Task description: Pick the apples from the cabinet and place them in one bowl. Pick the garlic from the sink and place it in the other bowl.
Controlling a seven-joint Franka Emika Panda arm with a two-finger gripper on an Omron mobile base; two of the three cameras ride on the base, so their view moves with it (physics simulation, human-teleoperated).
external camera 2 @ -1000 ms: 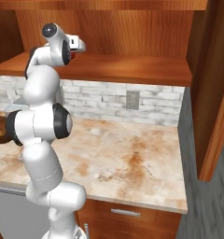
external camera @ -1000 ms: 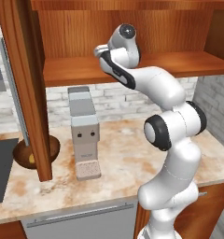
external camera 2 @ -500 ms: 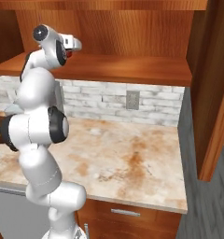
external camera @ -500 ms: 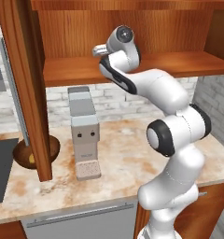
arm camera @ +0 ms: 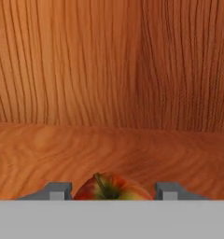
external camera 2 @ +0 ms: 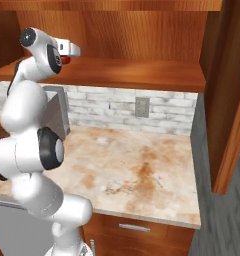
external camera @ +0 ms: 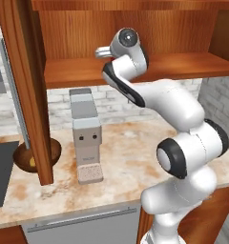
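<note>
Lifting the red apple off the cabinet shelf

Progress, judged from current state. The gripper (arm camera: 112,192) sits inside the cabinet (external camera: 135,71), just above the shelf board. Hand view: the red apple (arm camera: 112,189) lies between the two fingertips (arm camera: 58,191), stem up, wood back panel behind it. The jaws are partly closed and flank the apple closely on both sides; I take this as a pinch on the fruit, though actual contact at the pads is cut off by the lower edge of that view. Right base view: a spot of red shows just under the hand at the shelf.

On the counter, at the far left behind the open cabinet door, the reddish-brown bowl (external camera: 37,157) holds something yellowish, probably the other apple; too hidden to be sure. If so, one apple is delivered and the second is in hand, not yet carried over. Black sink (external camera: 2,176) edge is at lower left; garlic and the dark shallow bowl cannot be made out, so that half of the task looks untouched.

Change against the earlier frames. The upper arm has swung leftward along the shelf in the right base view, wrist and hand shifting with it. Coffee machine (external camera: 85,138), bowl and door hold their places.
</note>
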